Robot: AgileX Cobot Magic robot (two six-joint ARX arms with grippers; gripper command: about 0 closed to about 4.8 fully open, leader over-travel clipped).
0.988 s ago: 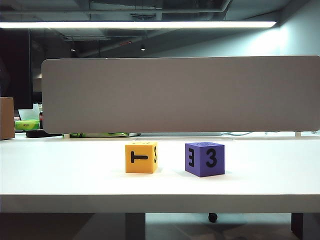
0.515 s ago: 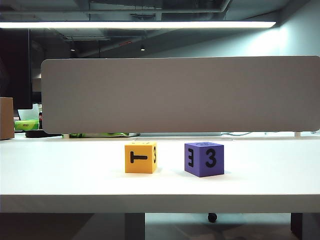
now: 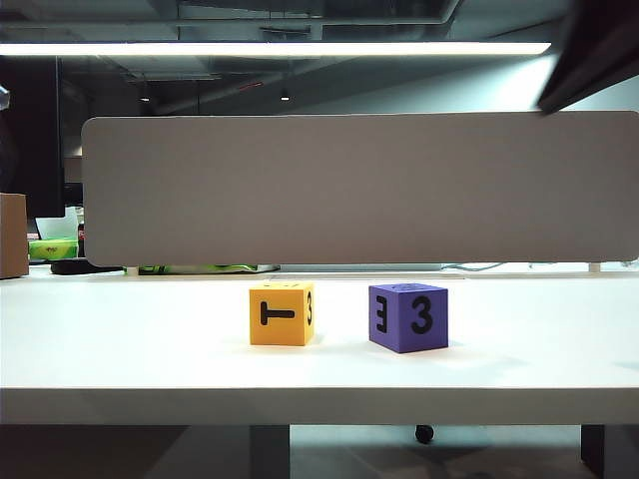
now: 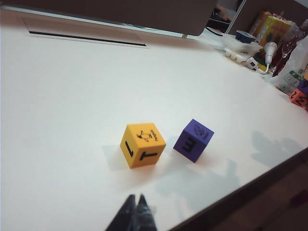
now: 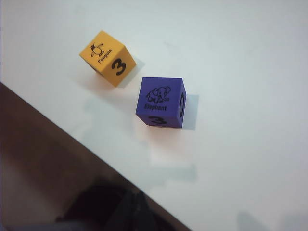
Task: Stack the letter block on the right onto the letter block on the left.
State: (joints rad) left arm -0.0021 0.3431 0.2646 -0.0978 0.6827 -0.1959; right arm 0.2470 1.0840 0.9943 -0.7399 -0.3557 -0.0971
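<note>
Blocks sit side by side near the desk's (image 3: 120, 349) front edge: purple elephant block (image 3: 408, 317) right of the yellow penguin block (image 3: 283, 313), apart. Left gripper (image 4: 136, 208) and right gripper (image 5: 134, 204) hover above, fingers closed, holding nothing.

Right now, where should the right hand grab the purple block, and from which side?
From above, probably. The purple block sits flat on the table, apart from the yellow block, its elephant face up. Pinch two opposite upright faces; the gap between blocks looks wide enough. The right hand is shut, off the table's edge, so it must open first.
</note>
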